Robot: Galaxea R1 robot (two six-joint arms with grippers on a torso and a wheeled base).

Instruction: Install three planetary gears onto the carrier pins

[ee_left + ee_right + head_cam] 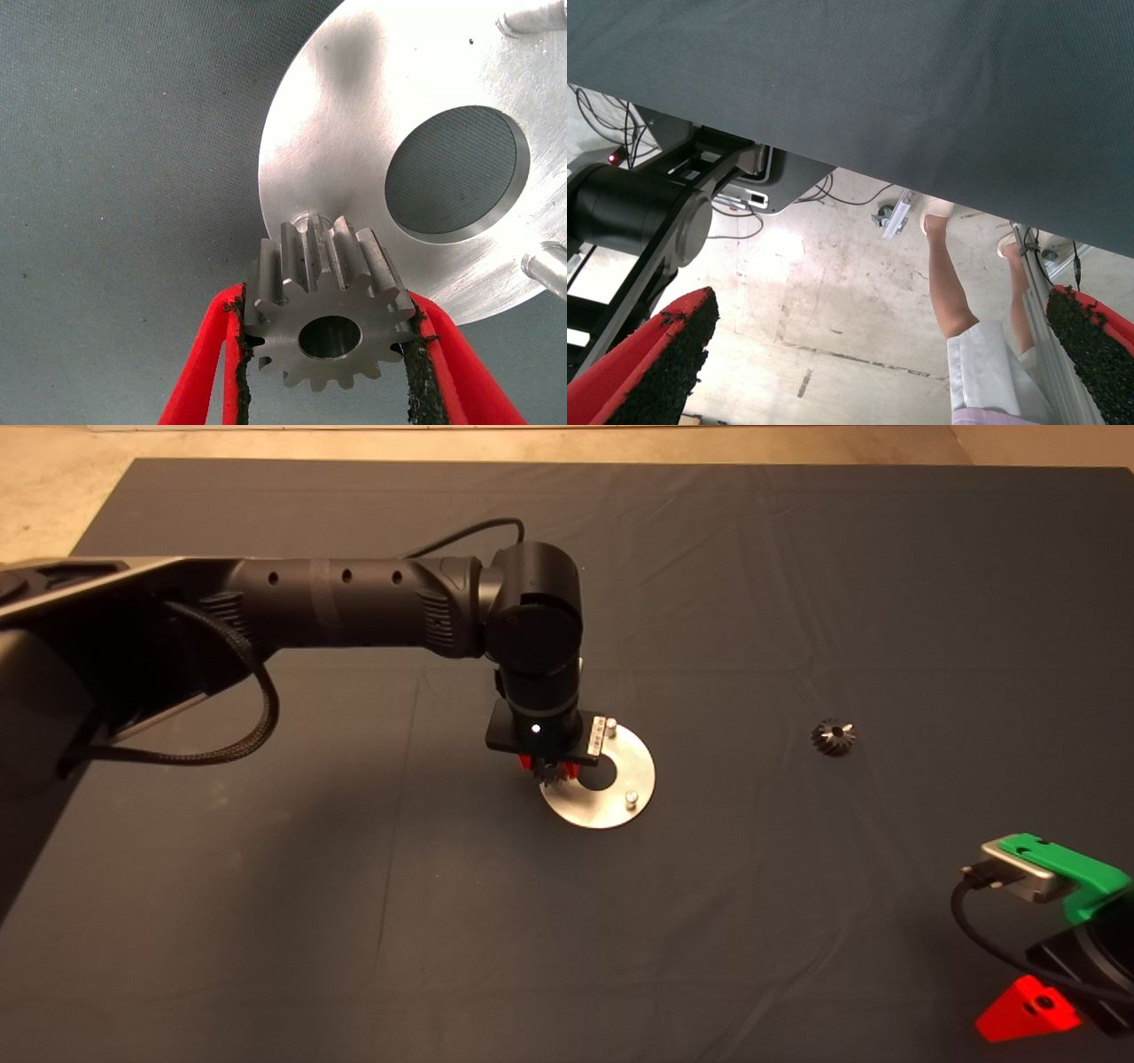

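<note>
My left gripper (549, 769) hangs over the near-left rim of the shiny carrier disc (611, 808), shut on a planetary gear (312, 266) held by its toothed sides between the red fingers (208, 354). The gear's bore faces the wrist camera. Its far end sits just above the disc (354, 133), where the foot of a pin peeks out behind it. Two bare carrier pins (610, 729) (632, 798) stand on the disc; the left wrist view shows them too (530, 19) (549, 268). A second gear (834, 738) lies on the mat to the right.
My right gripper (1032, 1010) waits at the lower right edge of the mat, open, with its pads (664, 354) wide apart. Its wrist view shows the mat's edge, the floor, cables and a person's legs (957, 292). The dark mat (354, 921) spreads around the disc.
</note>
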